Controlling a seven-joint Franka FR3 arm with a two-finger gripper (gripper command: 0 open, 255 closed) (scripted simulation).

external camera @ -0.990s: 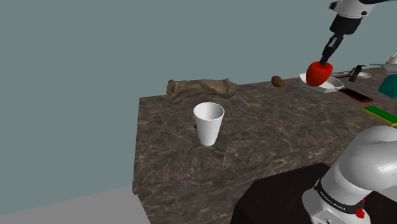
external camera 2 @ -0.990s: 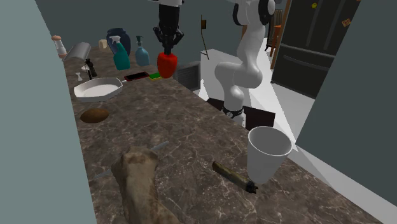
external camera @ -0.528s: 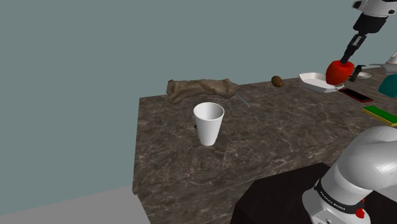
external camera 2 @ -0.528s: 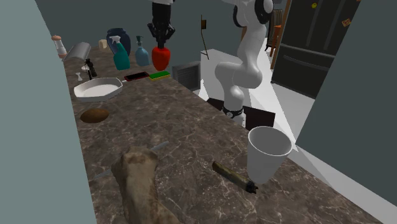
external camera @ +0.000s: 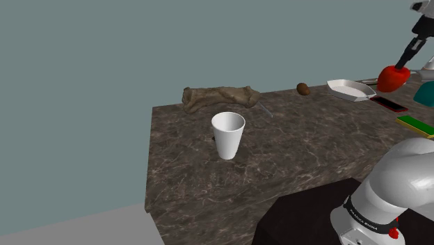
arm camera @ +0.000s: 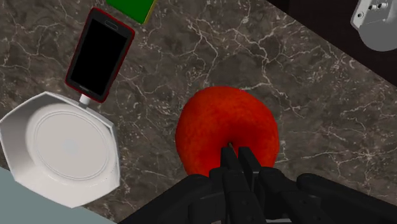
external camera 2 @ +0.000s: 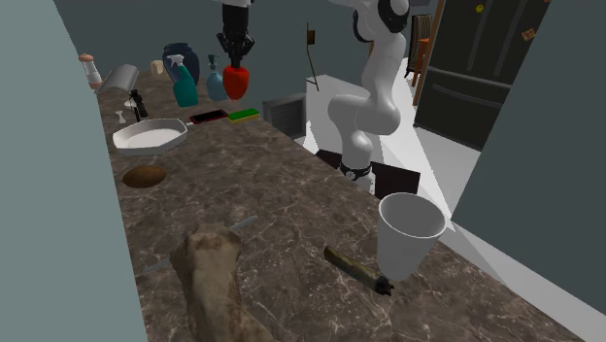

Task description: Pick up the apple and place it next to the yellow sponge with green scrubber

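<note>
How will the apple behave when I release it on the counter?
Likely to roll: the apple is round, the counter flat and hard. It may swing or slip, since the gripper pinches just a narrow spot at its top.

Your gripper point(arm camera: 236, 153) clasps the apple point(arm camera: 226, 130) from above, clear of the counter point(arm camera: 299, 95) beneath. Down off to one side of the tool lies the phone point(arm camera: 98, 54), flat on the counter; the plate point(arm camera: 60, 149) sits just beside one end, the sponge point(arm camera: 130, 7) just beyond the other.

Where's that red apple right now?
The apple is held in the gripper, up off the dark counter at the shoulder view's far right, close to the white dish and the red-cased phone.
</note>
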